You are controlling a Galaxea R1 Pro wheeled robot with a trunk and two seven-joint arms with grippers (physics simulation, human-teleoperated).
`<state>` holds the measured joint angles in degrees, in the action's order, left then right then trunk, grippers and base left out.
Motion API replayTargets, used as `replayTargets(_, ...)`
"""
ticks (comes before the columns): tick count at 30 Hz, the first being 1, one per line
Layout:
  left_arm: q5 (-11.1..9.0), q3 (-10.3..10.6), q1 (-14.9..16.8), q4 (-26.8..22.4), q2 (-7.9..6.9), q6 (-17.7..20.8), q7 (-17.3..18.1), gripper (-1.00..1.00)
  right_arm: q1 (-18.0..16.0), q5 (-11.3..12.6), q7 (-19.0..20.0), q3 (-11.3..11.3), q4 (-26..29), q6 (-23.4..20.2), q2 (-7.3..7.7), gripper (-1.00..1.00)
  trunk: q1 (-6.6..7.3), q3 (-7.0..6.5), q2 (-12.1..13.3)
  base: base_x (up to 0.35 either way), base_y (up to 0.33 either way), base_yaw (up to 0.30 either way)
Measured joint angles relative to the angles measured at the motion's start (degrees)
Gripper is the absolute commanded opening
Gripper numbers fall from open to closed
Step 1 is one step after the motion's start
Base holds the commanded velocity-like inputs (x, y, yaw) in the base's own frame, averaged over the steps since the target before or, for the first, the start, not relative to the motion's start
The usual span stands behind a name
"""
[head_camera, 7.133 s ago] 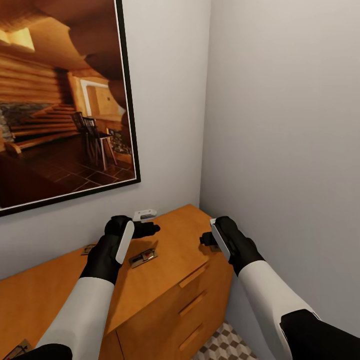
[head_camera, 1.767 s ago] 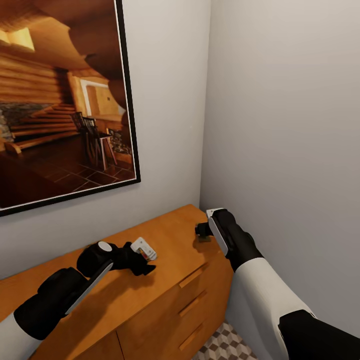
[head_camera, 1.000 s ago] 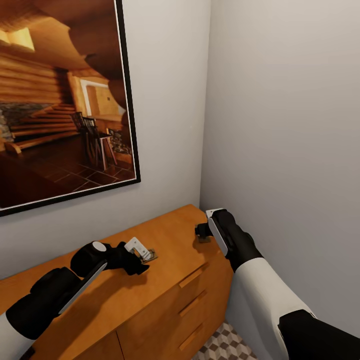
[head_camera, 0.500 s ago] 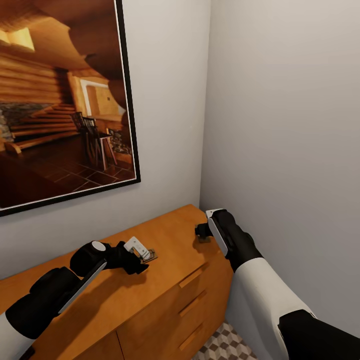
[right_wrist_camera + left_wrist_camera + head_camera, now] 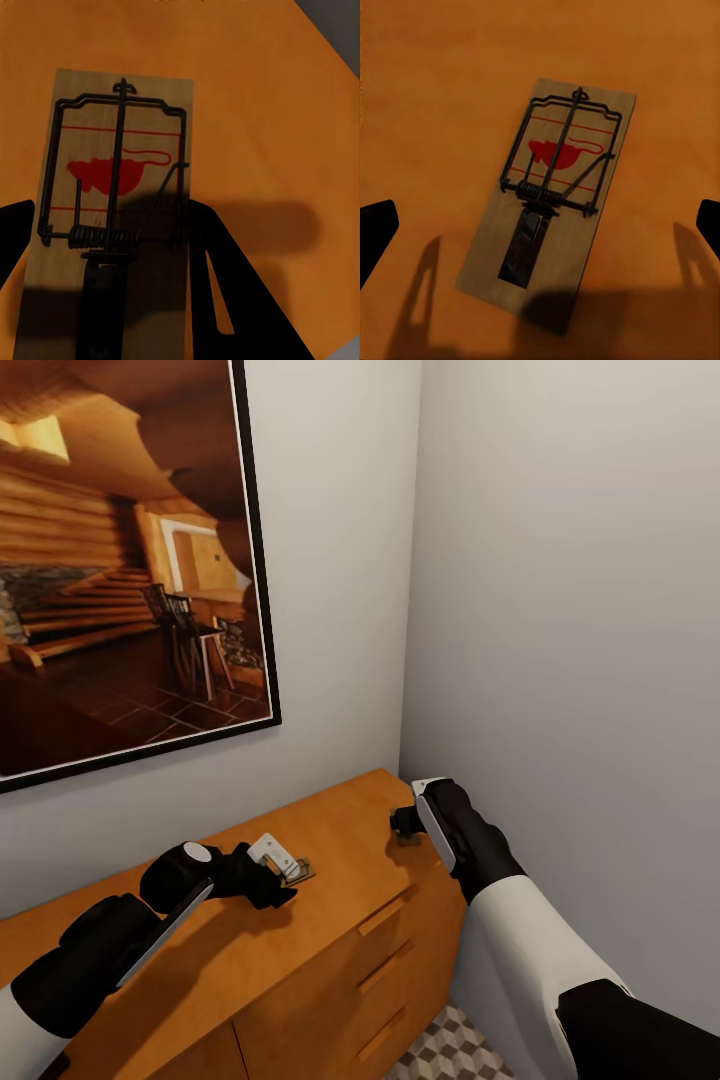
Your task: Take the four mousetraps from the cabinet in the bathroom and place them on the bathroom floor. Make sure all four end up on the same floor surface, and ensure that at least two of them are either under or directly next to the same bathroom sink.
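1. One trap (image 5: 559,206) lay flat on the cabinet (image 5: 330,920) top, a pale wooden board with black wire parts and a red mouse print, seen from the left wrist camera.
2. In the head view that trap (image 5: 298,873) showed as a small piece just past the left gripper (image 5: 280,880), near the middle of the top.
3. The left gripper (image 5: 540,225) stood wide: its dark fingertips (image 5: 375,232) sat at both edges of the wrist view, apart from the board, with their shadows falling on the wood beside it.
4. A second trap (image 5: 112,217) lay flat on the same top, close under the right wrist camera, near the cabinet's right end where a grey wall showed past the edge.
5. In the head view it (image 5: 408,838) was a small brown bit at the right gripper (image 5: 403,825), close to the corner of the room.
6. The right fingers (image 5: 225,292) were spread, one dark finger lying over the board's edge; whether it touched the board could not be told.
7. The cabinet stood against the wall under a large framed picture (image 5: 120,560) of a log-house room.
8. A patch of cube-patterned floor (image 5: 450,1050) showed below the cabinet's drawer fronts.
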<state>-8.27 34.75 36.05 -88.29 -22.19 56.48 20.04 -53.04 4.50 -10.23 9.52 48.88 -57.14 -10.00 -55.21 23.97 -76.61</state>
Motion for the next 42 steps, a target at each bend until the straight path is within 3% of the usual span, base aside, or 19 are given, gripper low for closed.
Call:
replayTargets(12,0.0,-0.2,0.0,1.0,0.24,0.1,0.0,1.00,0.0,0.0,-0.1,0.0,0.0,0.0,0.00,-1.00,0.00,0.00,0.0,0.000,0.000,0.000)
replayTargets(25,-0.4,-2.8,0.0,1.0,0.40,-0.2,0.0,1.00,0.0,-0.1,-0.1,0.0,0.0,0.0,0.00,-1.00,0.00,0.00,0.0,0.000,0.000,0.000)
replayTargets(42,-0.4,-2.0,0.0,0.9,0.88,-0.9,0.0,1.00,0.0,-0.1,-0.1,0.1,0.0,0.1,0.00,-1.00,-0.21,0.18,-0.4,0.000,0.000,0.000)
